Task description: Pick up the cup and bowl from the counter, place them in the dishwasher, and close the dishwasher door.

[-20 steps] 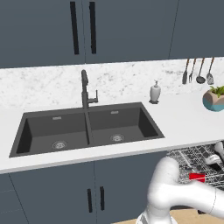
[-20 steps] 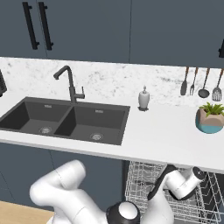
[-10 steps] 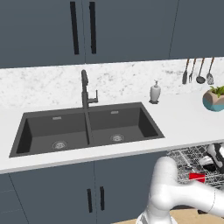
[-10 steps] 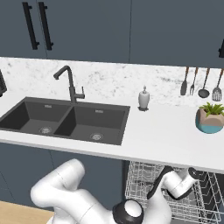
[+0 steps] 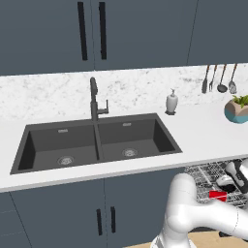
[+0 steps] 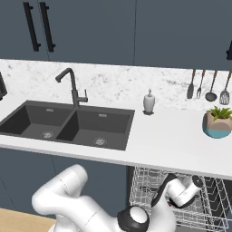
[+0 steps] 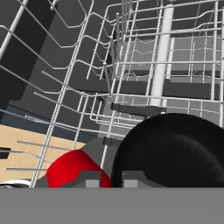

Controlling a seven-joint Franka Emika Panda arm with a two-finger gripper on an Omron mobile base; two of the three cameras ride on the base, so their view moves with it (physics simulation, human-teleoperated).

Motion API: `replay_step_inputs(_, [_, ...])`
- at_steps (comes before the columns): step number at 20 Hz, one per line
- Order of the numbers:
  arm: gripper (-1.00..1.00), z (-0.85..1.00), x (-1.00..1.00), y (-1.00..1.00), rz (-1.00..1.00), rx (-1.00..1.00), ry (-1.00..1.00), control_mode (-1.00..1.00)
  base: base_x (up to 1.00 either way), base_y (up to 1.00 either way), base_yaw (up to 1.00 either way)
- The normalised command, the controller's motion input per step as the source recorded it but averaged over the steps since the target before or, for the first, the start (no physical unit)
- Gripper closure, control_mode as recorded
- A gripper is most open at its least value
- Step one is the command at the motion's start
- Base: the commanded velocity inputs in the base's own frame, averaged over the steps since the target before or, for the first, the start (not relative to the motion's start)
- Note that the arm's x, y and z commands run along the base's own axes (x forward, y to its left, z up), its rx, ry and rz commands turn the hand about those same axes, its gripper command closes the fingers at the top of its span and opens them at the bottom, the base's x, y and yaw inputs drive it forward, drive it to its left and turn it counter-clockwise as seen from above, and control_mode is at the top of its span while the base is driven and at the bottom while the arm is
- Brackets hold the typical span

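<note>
Now placing the bowl point(image 7: 175, 151) in the dishwasher point(image 6: 208, 199) rack, beside the cup point(image 7: 72, 168). Gripper point(image 7: 109, 178) fingers barely parted; grip on bowl unclear. Next: withdraw, close door.

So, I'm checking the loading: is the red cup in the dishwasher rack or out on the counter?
In the rack. The red cup lies among the rack wires beside the black bowl.

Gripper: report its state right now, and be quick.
Gripper: down in the dishwasher rack against the black bowl; open or shut cannot be told.
</note>
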Motion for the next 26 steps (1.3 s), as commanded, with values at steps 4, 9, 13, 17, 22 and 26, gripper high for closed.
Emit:
replay_step_inputs(4, [-1.0,0.0,-0.01,0.0,0.0,0.0,0.0,-1.0,0.0,0.0,0.0])
replay_step_inputs(9, [-1.0,0.05,-0.07,-0.04,-0.02,0.0,0.0,-1.0,0.0,0.0,0.0])
replay_step_inputs(13, [-1.0,0.35,-0.27,-0.41,-0.11,0.04,0.02,-1.0,0.0,0.0,0.0])
replay_step_inputs(17, [-1.0,0.36,-0.8,-0.33,-0.2,0.03,0.02,-1.0,0.0,0.0,0.0])
replay_step_inputs(22, [-1.0,0.09,-0.9,-0.09,-0.08,0.01,0.13,-1.0,0.0,0.0,0.0])
replay_step_inputs(26, [-1.0,0.07,-0.19,0.0,0.0,0.0,0.37,-1.0,0.0,0.0,0.0])
